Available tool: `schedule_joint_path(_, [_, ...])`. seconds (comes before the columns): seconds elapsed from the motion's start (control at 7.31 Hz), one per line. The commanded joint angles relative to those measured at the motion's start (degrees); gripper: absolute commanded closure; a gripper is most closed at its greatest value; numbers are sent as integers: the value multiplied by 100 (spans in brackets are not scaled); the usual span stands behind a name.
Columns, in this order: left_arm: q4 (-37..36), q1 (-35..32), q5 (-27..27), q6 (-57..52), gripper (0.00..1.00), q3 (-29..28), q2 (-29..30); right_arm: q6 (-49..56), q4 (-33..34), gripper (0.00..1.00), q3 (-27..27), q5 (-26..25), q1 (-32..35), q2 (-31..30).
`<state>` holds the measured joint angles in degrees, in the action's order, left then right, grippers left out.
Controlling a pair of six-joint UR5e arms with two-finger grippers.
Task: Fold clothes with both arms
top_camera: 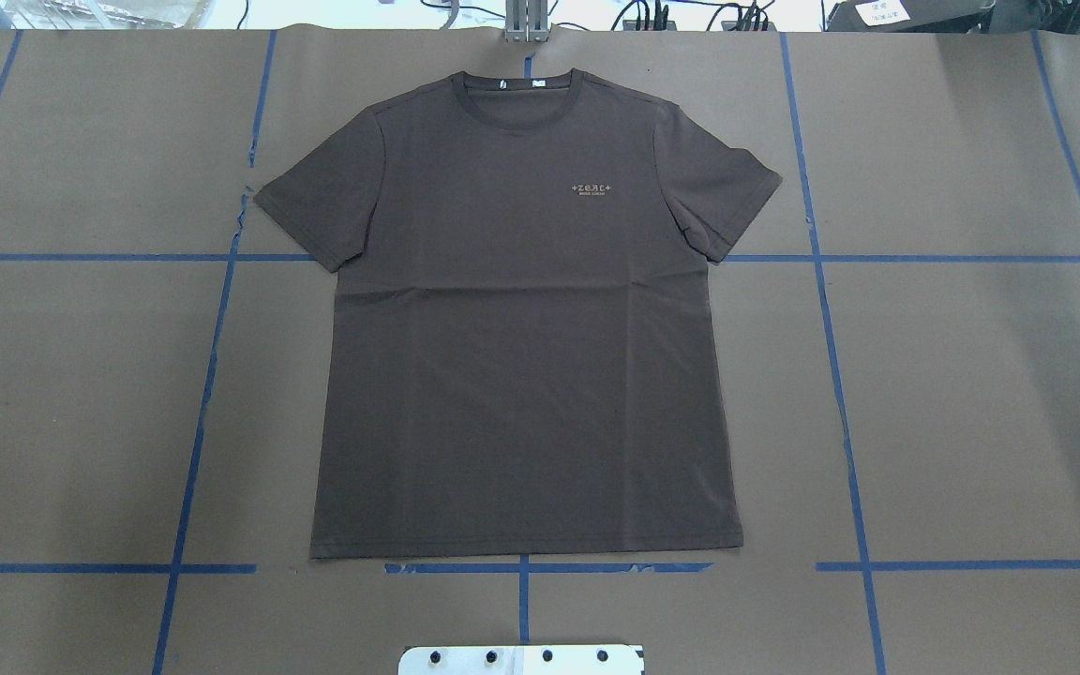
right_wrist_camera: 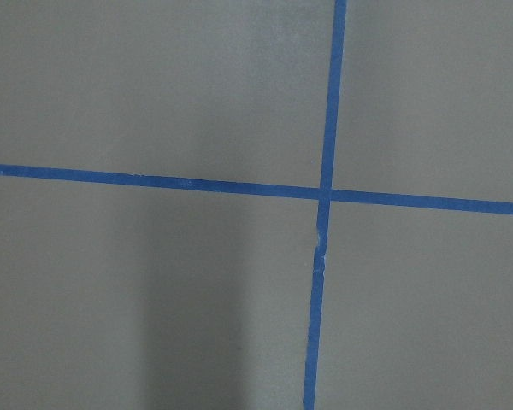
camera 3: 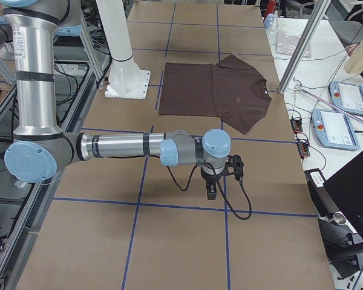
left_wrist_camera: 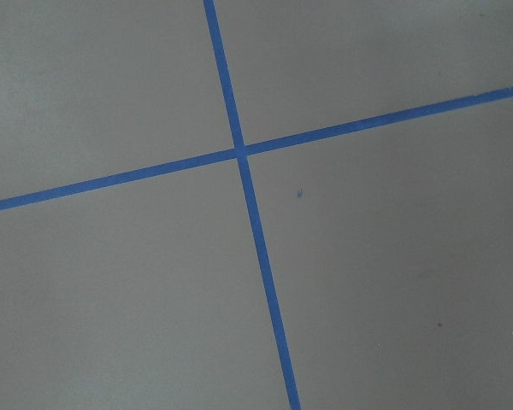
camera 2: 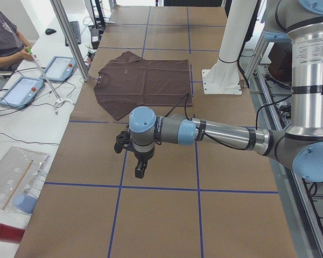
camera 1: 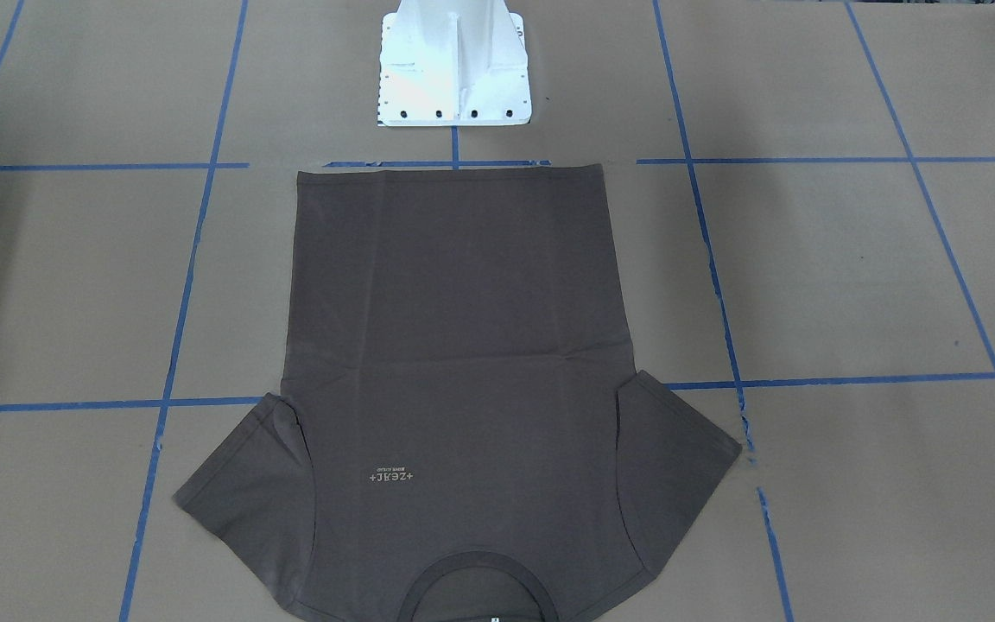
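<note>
Across the brown desk [top_camera: 971,394], the T-shirt [top_camera: 521,356] lies flat at centre, collar at 12 o'clock, hem at 6. Well apart from the shirt, the left pincer [camera 2: 140,171] and the right pincer [camera 3: 210,192] hang above the desk; whether spread or pressed together cannot be told.

The brown table [top_camera: 971,403] carries a grid of blue tape [top_camera: 952,258]. A shirt [top_camera: 521,356] lies flat at centre frame, collar toward the top. A white base [top_camera: 521,659] stands at bottom centre.
</note>
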<state>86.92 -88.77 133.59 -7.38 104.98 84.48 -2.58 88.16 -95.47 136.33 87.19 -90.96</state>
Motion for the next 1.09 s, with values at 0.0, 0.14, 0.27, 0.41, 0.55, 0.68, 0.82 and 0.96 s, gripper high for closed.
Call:
schedule_joint_path(0.0, [79,9,0,-9,0,49,16,-6,-1,0,-24,103,0,17])
schedule_joint_path(0.14, [105,17,-35,-9,0,-21,16,-6,-1,0,-24,122,0,17])
schedule_joint_path(0.27, [88,52,-70,17,0,-30,16,3,-1,0,-7,113,0,17])
schedule_joint_path(0.41, [88,53,-62,26,0,-30,16,46,-1,0,-24,113,0,9])
schedule_joint_path(0.55, [97,53,-35,18,0,-21,16,38,-245,0,-42,104,0,-52])
schedule_joint_path(0.68, [97,53,-9,9,0,-30,16,38,-847,0,37,95,-244,-62])
schedule_joint_path(0.82, [97,53,0,-9,0,31,7,12,-1027,0,238,104,-455,-53])
schedule_joint_path(0.96, [123,53,0,-9,0,31,16,-23,-1029,0,257,87,-822,191])
